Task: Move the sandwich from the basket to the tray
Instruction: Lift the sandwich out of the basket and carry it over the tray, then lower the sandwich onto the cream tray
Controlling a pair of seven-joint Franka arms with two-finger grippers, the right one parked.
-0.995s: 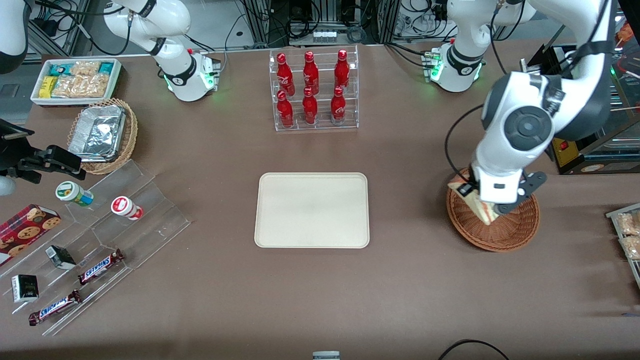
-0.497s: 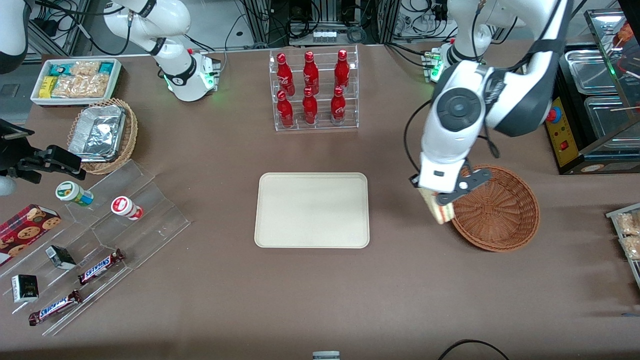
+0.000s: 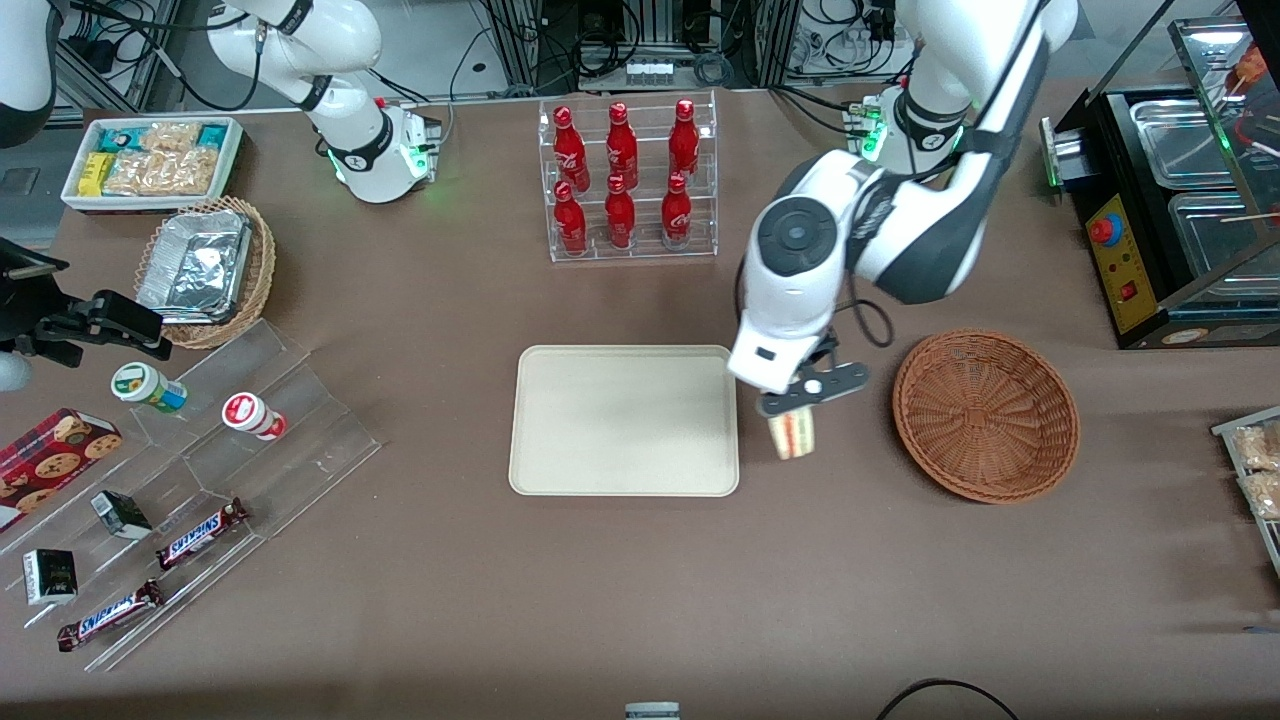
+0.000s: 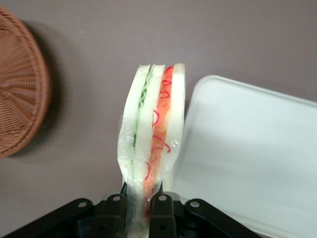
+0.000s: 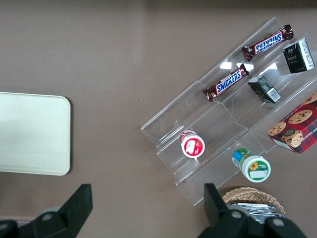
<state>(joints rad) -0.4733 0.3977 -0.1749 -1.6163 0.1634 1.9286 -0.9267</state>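
My left gripper [image 3: 790,415] [image 4: 140,206] is shut on the sandwich [image 3: 792,436] [image 4: 152,129], a plastic-wrapped wedge of white bread with red, orange and green layers. It hangs in the air over the brown table between the cream tray [image 3: 624,420] [image 4: 247,158] [image 5: 32,134] and the reddish-brown wicker basket [image 3: 986,415] [image 4: 20,89], close to the tray's edge. Nothing lies in the basket or on the tray.
A clear rack of red bottles [image 3: 628,180] stands farther from the front camera than the tray. Toward the parked arm's end are a tan wicker basket with a foil container [image 3: 205,270], a white snack bin [image 3: 152,160] and an acrylic stand with snack bars [image 3: 200,500]. Metal trays [image 3: 1190,160] sit toward the working arm's end.
The gripper already held the sandwich above the basket and carried it sideways toward the tray; it now hangs just beside the tray's edge, and the basket holds nothing.
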